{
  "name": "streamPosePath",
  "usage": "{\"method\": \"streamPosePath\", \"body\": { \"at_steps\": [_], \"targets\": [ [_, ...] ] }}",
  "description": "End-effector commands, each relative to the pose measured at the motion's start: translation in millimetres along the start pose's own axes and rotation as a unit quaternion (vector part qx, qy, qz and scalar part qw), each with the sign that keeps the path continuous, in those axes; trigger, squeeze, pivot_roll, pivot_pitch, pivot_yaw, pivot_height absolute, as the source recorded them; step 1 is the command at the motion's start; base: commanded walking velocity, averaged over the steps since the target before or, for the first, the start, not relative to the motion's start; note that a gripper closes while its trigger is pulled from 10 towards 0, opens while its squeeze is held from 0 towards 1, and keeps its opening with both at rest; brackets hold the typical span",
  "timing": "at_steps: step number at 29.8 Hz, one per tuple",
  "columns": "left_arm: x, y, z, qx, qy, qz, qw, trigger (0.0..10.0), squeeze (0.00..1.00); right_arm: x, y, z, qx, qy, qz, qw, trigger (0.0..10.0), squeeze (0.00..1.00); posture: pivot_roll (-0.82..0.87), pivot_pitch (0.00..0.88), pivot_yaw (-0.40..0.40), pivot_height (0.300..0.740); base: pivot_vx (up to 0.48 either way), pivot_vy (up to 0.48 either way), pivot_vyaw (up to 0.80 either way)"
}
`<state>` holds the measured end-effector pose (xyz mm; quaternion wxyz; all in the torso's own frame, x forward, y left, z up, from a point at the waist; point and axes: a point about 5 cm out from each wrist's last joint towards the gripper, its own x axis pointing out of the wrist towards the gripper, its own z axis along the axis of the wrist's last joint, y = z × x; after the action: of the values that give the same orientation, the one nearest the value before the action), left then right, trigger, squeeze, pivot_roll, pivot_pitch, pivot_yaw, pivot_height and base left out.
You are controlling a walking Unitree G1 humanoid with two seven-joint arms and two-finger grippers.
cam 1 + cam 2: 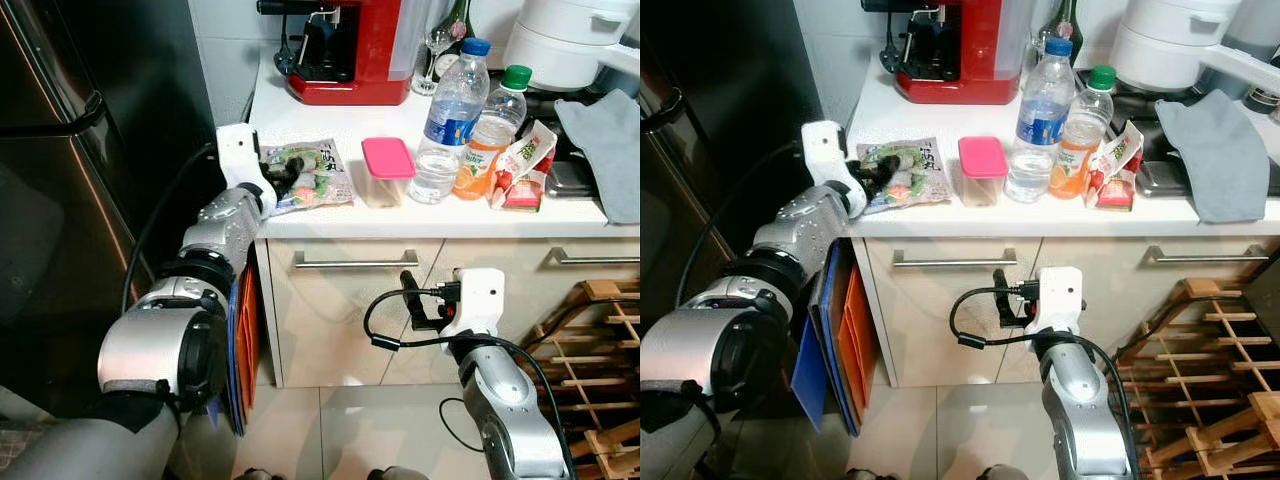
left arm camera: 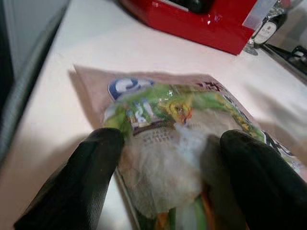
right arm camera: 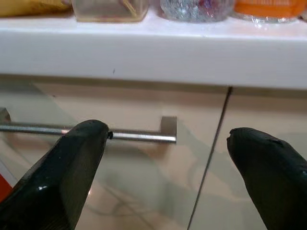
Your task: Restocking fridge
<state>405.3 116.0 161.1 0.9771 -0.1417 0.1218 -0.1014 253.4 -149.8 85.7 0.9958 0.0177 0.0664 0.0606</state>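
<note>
Crinkly plastic salad bag lies on the white counter near its left edge, straddled by the left gripper, jaws spread, unclosed. Thin film could slip. Right gripper hangs released below.
</note>
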Motion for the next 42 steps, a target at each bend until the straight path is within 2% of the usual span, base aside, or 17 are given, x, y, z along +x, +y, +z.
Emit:
{"method": "streamPosePath", "body": {
  "at_steps": [1,5,10,11,12,14,16,18,19,23,26,32,33,34,38,41,42],
  "targets": [
    [-2.4,5.0,-26,-0.017,0.063,0.025,0.998,10.0,0.00,1.4,-0.2,0,0.003,0.005,-0.001,1.000,10.0,0.00,-0.18,0.000,0.029,0.740,0.000,0.000,0.00],
    [-3.5,4.9,-36,-0.008,0.076,0.031,0.997,10.0,0.00,0.0,1.2,-1,0.005,0.006,-0.001,1.000,10.0,0.00,-0.19,0.000,0.032,0.740,0.000,0.000,0.00],
    [-4.0,-5.5,-50,-0.055,0.107,0.014,0.993,10.0,0.00,-1.3,0.4,-1,0.007,0.005,-0.005,1.000,10.0,0.00,-0.19,0.000,0.033,0.740,0.000,0.000,0.00],
    [-4.1,-8.1,-52,-0.065,0.113,0.006,0.991,0.7,0.00,-1.2,0.1,-1,0.007,0.004,-0.005,1.000,10.0,0.00,-0.19,0.000,0.033,0.740,0.000,0.000,0.00],
    [-4.3,-9.9,-54,-0.069,0.117,0.001,0.991,0.0,0.00,-1.1,-0.2,-1,0.007,0.004,-0.006,1.000,10.0,0.00,-0.19,0.000,0.033,0.740,0.000,0.000,0.00],
    [-5.0,-12.9,-60,-0.045,0.124,-0.011,0.991,0.0,0.00,-0.2,-1.9,0,0.006,0.003,-0.007,1.000,10.0,0.00,-0.20,0.000,0.035,0.740,0.000,0.000,0.00],
    [-5.3,-11.6,-60,0.018,0.116,-0.017,0.993,0.0,0.00,0.1,-2.6,1,0.005,0.002,-0.008,1.000,10.0,0.00,-0.20,0.000,0.035,0.740,0.000,0.000,0.00],
    [-5.8,-12.1,-62,0.031,0.118,-0.025,0.992,0.0,0.00,0.2,-3.3,1,0.004,0.002,-0.008,1.000,10.0,0.00,-0.20,0.000,0.031,0.740,0.000,0.000,0.00],
    [-6.7,-10.4,-64,0.059,0.119,-0.028,0.991,0.0,0.00,0.5,-3.9,2,0.004,0.002,-0.008,1.000,10.0,0.00,-0.20,0.000,0.030,0.740,0.000,0.000,0.00],
    [-12.4,4.5,-72,0.098,0.121,-0.024,0.988,0.0,0.00,3.0,-3.9,3,0.001,0.001,-0.004,1.000,10.0,0.00,-0.18,0.000,0.015,0.740,0.000,0.000,0.00],
    [-12.6,6.6,-70,0.107,0.112,-0.023,0.988,0.0,0.00,4.6,-3.3,3,0.000,0.002,0.001,1.000,10.0,0.00,-0.17,0.000,0.006,0.740,0.000,0.000,0.00],
    [-12.5,7.0,-64,0.077,0.090,-0.035,0.992,0.0,0.00,8.9,-1.0,4,-0.001,0.000,0.010,1.000,10.0,0.00,-0.15,0.000,-0.005,0.740,0.000,0.000,0.00],
    [-12.5,6.7,-64,0.059,0.088,-0.037,0.994,0.0,0.00,10.3,-1.3,5,-0.002,0.000,0.012,1.000,10.0,0.00,-0.15,0.000,-0.009,0.740,0.000,0.000,0.00],
    [-12.6,7.3,-62,0.019,0.082,-0.039,0.996,0.0,0.00,13.6,-1.8,7,-0.003,-0.002,0.015,1.000,10.0,0.00,-0.15,0.000,-0.017,0.740,0.000,0.000,0.00],
    [-12.8,9.9,-60,-0.014,0.074,-0.037,0.996,0.0,0.00,16.7,-2.3,10,-0.006,-0.005,0.018,1.000,10.0,0.00,-0.15,0.000,-0.026,0.740,0.000,0.000,0.00],
    [-12.9,11.5,-57,-0.004,0.067,-0.036,0.997,0.0,0.00,17.5,-2.9,10,-0.008,-0.006,0.020,1.000,10.0,0.00,-0.14,0.000,-0.035,0.740,0.000,0.000,0.00],
    [-12.9,12.0,-55,0.024,0.059,-0.036,0.997,0.0,0.00,17.8,-3.3,10,-0.010,-0.005,0.022,1.000,10.0,0.00,-0.14,0.000,-0.041,0.740,0.000,0.000,0.00]
  ]
}}
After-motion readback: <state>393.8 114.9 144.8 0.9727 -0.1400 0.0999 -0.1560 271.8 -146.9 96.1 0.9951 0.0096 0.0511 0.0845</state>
